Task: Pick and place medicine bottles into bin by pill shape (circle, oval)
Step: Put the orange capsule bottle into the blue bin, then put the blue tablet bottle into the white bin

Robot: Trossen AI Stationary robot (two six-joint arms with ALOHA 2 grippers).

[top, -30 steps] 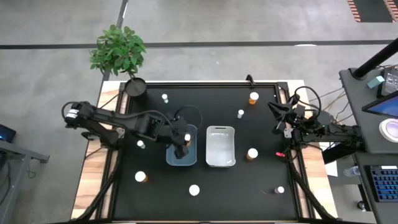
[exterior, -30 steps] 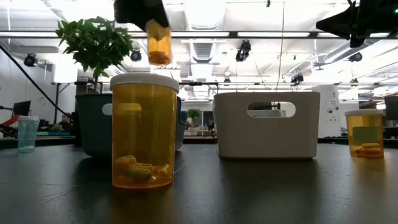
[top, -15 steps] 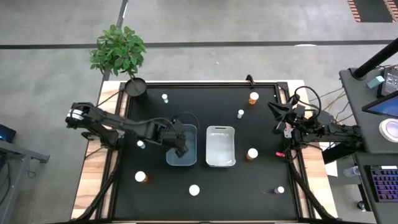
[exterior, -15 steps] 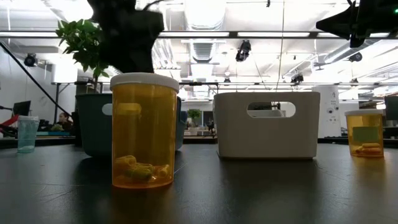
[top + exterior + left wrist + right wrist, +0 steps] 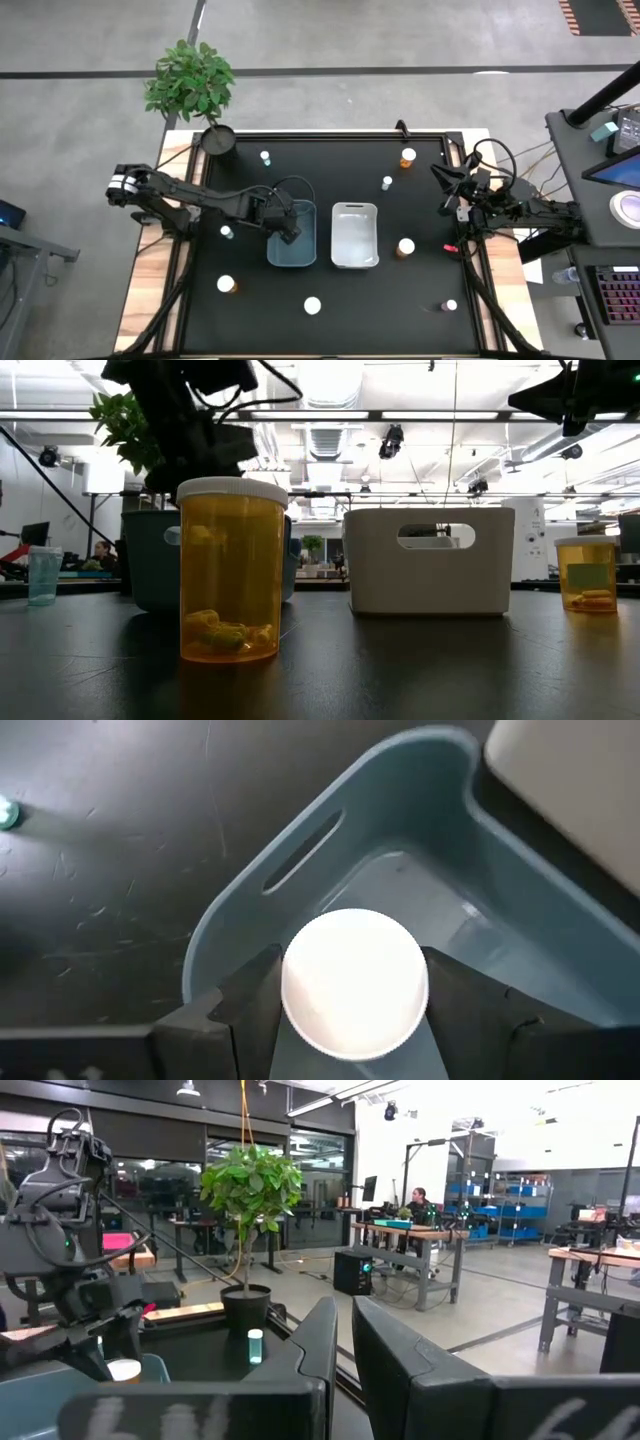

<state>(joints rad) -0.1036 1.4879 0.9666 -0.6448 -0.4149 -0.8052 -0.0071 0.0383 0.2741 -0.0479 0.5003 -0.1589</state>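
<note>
I see two bins in the middle: a blue bin [image 5: 292,236] and a white bin [image 5: 354,235]. My left gripper [image 5: 352,1020] holds one white-capped bottle [image 5: 354,982] over the blue bin. I count eight bottles standing on the table [image 5: 330,180]; my right gripper [image 5: 446,178] waits closed at the right edge.

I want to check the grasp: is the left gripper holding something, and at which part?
Yes. The left gripper holds a medicine bottle by its sides, below the white cap, over the blue bin.
</note>
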